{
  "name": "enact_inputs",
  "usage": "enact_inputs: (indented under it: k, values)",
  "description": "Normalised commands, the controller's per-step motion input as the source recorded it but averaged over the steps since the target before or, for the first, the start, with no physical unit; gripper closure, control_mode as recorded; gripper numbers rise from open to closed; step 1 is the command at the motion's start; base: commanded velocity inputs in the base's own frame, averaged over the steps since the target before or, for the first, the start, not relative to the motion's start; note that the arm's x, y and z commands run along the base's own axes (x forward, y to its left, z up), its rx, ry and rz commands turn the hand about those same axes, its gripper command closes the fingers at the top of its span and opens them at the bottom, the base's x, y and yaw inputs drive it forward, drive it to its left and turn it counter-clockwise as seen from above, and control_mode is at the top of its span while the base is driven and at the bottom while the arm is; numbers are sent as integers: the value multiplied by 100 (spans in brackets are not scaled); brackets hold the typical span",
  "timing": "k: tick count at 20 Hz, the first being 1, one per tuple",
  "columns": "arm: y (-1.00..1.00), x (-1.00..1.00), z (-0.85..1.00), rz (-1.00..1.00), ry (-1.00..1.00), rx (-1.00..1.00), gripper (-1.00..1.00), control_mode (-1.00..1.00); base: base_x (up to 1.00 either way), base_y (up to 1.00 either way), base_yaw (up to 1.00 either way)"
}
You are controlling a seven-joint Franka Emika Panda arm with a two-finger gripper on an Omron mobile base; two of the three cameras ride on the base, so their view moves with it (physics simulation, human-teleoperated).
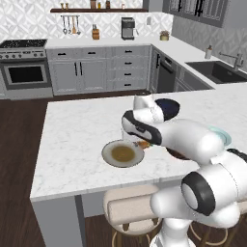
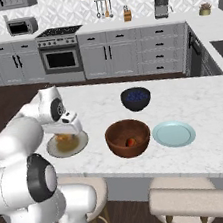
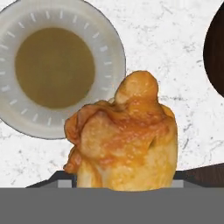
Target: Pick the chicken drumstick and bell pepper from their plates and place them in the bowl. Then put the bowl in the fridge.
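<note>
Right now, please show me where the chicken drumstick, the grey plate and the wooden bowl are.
chicken drumstick (image 3: 127, 140): hand view, on the middle of the meat.
grey plate (image 3: 111, 48): hand view, on its pale rim at the right.
wooden bowl (image 2: 117, 131): right base view, on its inner left wall.

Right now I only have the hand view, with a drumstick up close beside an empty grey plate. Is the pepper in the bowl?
Observer: Yes. In the right base view a small red piece lies inside the wooden bowl.
Operator: And the other plate?
Observer: The teal plate sits bare, just right of that bowl.
Operator: Where is the hand relative to the bowl?
Observer: The gripper holds the drumstick at the edge of the grey plate, left of the bowl and apart from it.
</note>
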Motion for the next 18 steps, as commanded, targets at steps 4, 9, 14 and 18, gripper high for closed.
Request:
enact_inputs:
  k: [4, 9, 14, 18]
  values:
    - [-86, -62, 84, -7, -23, 2, 100, -100, 0, 0, 0]
    - [-57, -20, 89, -19, -4, 0, 100, -100, 0, 0, 0]
    - [-78, -3, 58, -17, -8, 0, 100, -100, 0, 0, 0]
    - [-87, 4, 0, -10, -4, 0, 100, -100, 0, 0, 0]
